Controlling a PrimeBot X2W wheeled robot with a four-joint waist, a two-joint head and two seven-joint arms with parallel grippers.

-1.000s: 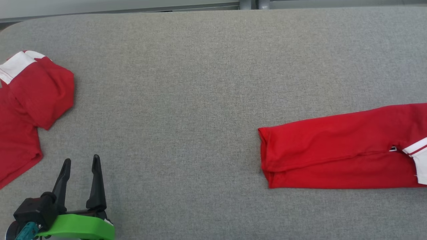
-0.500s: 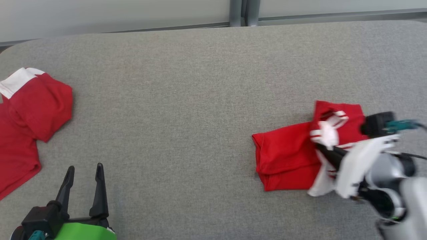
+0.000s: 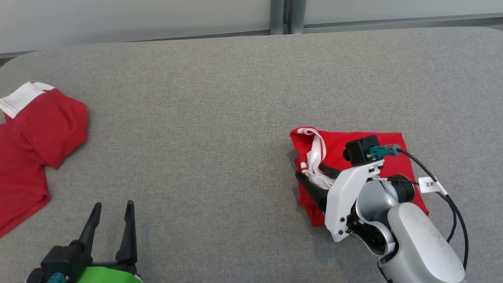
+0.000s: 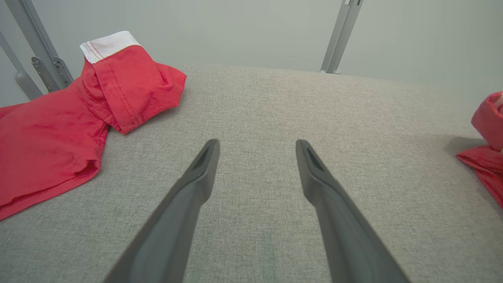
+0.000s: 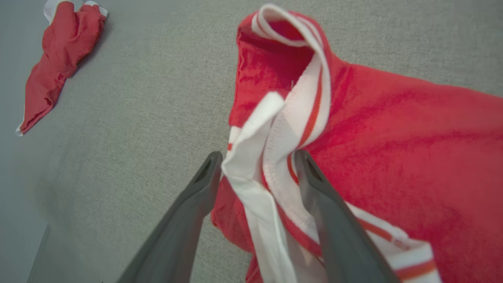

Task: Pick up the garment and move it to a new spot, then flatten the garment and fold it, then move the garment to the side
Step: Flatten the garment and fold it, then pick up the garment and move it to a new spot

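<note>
The garment (image 3: 346, 142) is red with a white striped band and lies folded over on the right of the grey table (image 3: 220, 118). My right gripper (image 3: 308, 169) rests on its left part. In the right wrist view that gripper (image 5: 257, 157) is open, and the white band (image 5: 275, 157) of the garment (image 5: 412, 157) stands loose between the fingers. My left gripper (image 3: 113, 204) is open at the lower left, over bare table, holding nothing (image 4: 256, 144). The garment's edge (image 4: 487, 157) shows far to its right.
A second red garment with a white cuff (image 3: 35, 129) lies crumpled at the table's left edge (image 4: 59, 129) (image 5: 55, 59). A wide stretch of bare grey surface separates the two. The table's far edge meets a pale wall with a metal post (image 3: 283, 15).
My right arm came in from the right and carried the banded end leftward over the garment, doubling it. The right gripper then opened. The head camera also shifted.
</note>
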